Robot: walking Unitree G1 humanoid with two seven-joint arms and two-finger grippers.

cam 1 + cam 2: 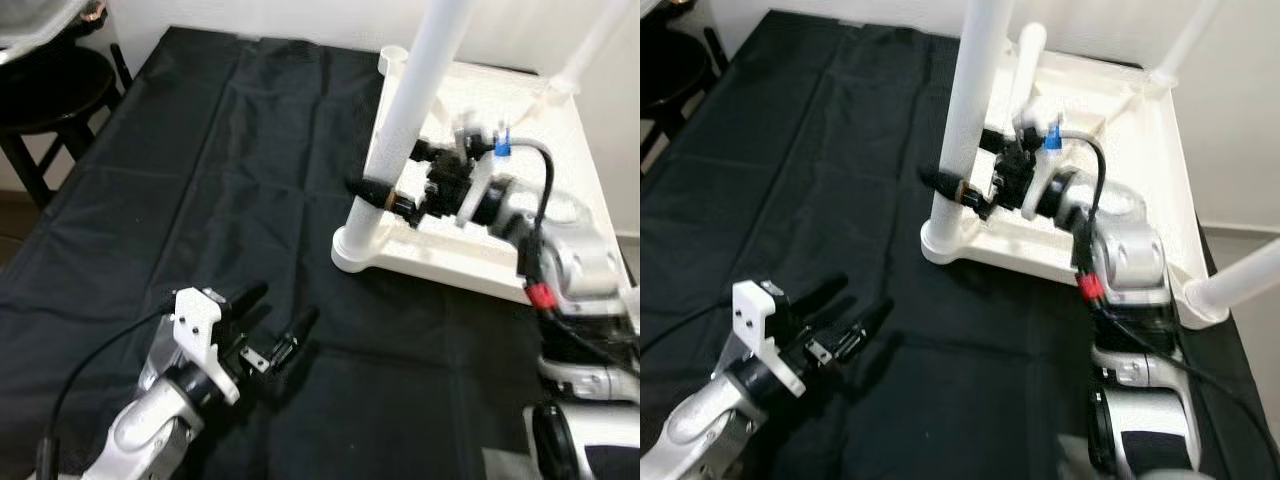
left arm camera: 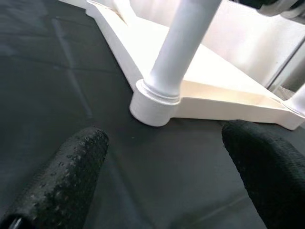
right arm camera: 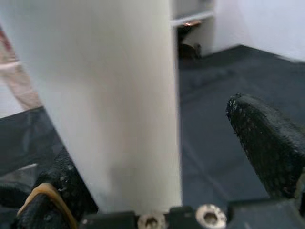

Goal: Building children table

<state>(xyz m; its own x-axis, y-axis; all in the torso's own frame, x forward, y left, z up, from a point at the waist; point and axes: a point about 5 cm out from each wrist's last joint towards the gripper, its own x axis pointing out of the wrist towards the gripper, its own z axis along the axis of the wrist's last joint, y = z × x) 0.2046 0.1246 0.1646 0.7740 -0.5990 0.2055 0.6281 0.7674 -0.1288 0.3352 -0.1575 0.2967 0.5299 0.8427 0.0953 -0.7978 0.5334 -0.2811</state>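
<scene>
Off to the left, the left gripper (image 1: 275, 325) hangs spread and empty over the black cloth (image 1: 200, 180), apparently waiting its turn. The white tabletop (image 1: 520, 130) lies upside down on that cloth so legs go in from above. The right gripper (image 1: 385, 197) straddles the near-corner leg (image 1: 415, 110) just above its socket, probably seating it; one finger looks slightly off the leg, so I cannot tell if it truly clamps.

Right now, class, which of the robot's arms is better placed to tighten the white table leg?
Right. The right gripper straddles the white cylindrical plastic table leg; the left gripper hovers over black cloth.
</scene>
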